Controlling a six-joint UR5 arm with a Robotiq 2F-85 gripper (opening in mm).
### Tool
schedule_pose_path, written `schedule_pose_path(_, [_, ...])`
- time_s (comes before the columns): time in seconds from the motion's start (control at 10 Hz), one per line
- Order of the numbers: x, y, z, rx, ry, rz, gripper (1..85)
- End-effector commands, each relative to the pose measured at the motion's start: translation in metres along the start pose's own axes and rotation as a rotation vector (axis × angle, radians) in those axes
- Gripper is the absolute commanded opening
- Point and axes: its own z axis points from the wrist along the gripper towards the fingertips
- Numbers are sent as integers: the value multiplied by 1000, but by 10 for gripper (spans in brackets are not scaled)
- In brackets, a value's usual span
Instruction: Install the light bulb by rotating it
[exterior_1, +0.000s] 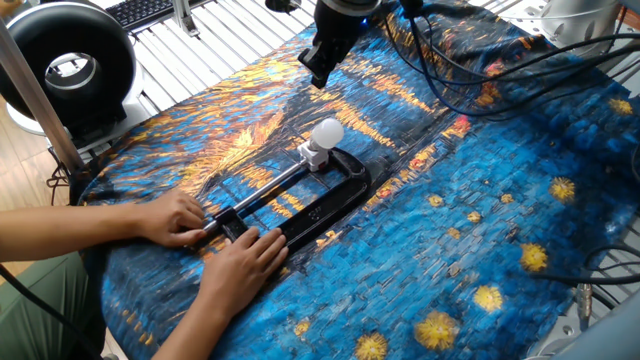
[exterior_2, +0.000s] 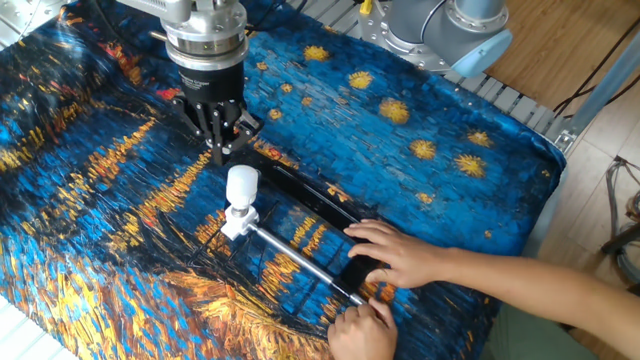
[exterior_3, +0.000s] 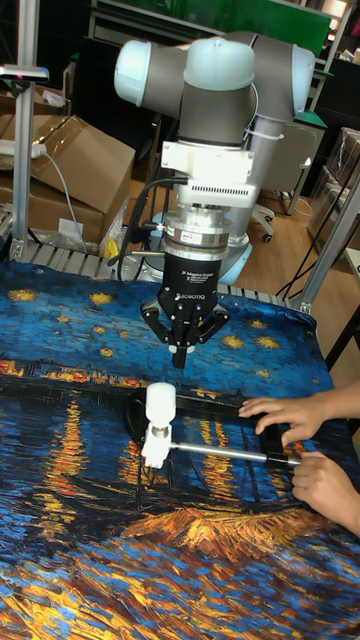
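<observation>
The light bulb (exterior_1: 328, 131) (exterior_2: 241, 182) (exterior_3: 160, 400) is round, frosted white, and stands upright in a white socket block (exterior_1: 313, 154) (exterior_2: 236, 218). The block sits at the end of a black bar clamp (exterior_1: 325, 198) (exterior_2: 310, 205) lying on the blue painted cloth. My gripper (exterior_1: 318, 76) (exterior_2: 222, 151) (exterior_3: 180, 361) hangs above and behind the bulb, clear of it, pointing down. Its fingers are shut together with nothing between them.
A person's two hands (exterior_1: 180, 216) (exterior_1: 243, 258) (exterior_2: 395, 250) hold the clamp's handle end. Cables (exterior_1: 480, 55) trail over the cloth at the back right. A black ring-shaped device (exterior_1: 65, 65) stands at the table's left. Cardboard boxes (exterior_3: 70, 165) lie behind the table.
</observation>
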Motion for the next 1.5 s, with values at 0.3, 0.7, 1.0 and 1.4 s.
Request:
schedule_pose_path(0.3, [-1, 7, -2, -29, -4, -36, 107])
schedule_pose_path(0.7, [3, 16, -6, -36, 98, -82, 363])
schedule_pose_path(1.0, [-15, 21, -5, -47, 94, -89, 363])
schedule_pose_path(1.4, [-27, 24, 0, -46, 75, -95, 350])
